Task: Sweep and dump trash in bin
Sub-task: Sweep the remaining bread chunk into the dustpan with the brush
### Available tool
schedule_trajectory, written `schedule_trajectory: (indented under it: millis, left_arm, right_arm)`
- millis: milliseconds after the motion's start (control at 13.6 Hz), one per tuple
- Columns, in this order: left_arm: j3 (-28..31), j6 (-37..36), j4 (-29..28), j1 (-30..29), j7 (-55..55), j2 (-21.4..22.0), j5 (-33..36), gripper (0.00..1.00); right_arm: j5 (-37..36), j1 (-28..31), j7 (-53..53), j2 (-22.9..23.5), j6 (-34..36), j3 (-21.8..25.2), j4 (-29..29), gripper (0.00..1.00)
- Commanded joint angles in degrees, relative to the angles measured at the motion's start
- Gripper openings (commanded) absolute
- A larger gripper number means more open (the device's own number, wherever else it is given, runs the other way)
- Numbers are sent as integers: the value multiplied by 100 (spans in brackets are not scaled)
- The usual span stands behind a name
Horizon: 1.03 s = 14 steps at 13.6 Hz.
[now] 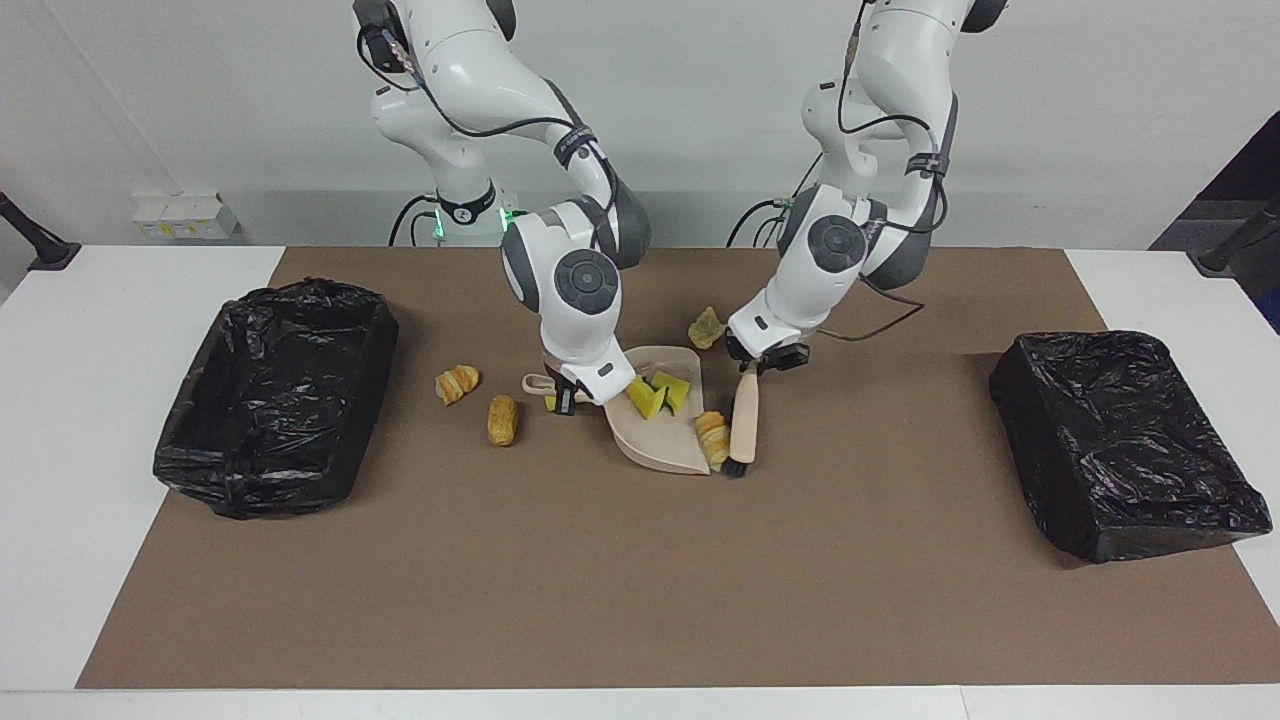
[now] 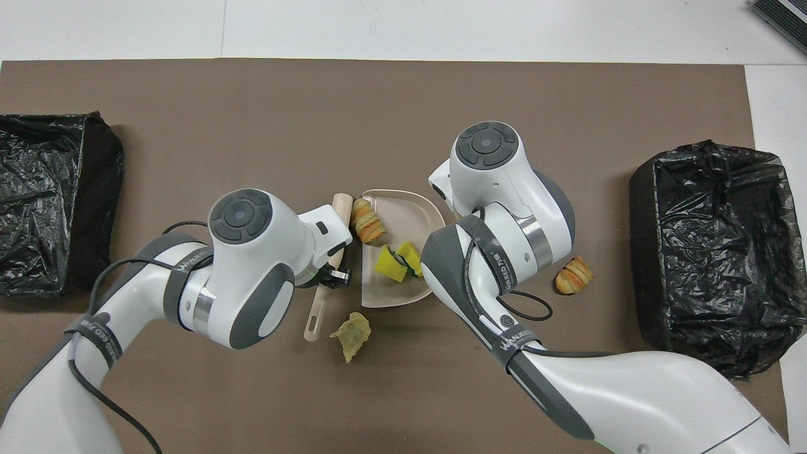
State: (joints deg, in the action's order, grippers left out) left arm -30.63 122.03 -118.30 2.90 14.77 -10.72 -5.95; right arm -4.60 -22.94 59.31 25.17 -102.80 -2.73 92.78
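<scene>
Glossy crinkly plastic bin liner (image 1: 275, 395), matt brown mat (image 1: 640, 580).

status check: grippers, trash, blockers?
Left gripper on brush; right gripper at dustpan. Sponge chunks in pan; bread piece at lip. Three scraps out.

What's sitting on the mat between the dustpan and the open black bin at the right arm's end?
Two tan bread-like scraps lie on the brown mat between the dustpan and that bin; the rest is bare. The facing view shows both; overhead, the right arm hides one.
</scene>
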Motion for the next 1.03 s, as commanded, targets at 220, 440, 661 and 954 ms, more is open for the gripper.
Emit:
schedule_trajectory:
  millis: [220, 440, 661, 954]
  left_arm:
    - [-365, -1115, 157, 0, 826, 779, -3, 0]
    - [-339, -1944, -148, -9, 1323, 1413, -12, 0]
    - [-356, -1842, -701, -18, 2825, 1843, -12, 0]
    - [-356, -1578, -1124, -18, 3988, 2030, -169, 0]
  right_arm:
    - [-68, 35, 99, -179, -135, -43, 249, 0]
    - [-94, 61, 378, -179, -127, -43, 267, 0]
    - [-155, 97, 766, -188, -48, -35, 267, 0]
    - [-454, 27, 1135, -372, 251, -35, 389, 0]
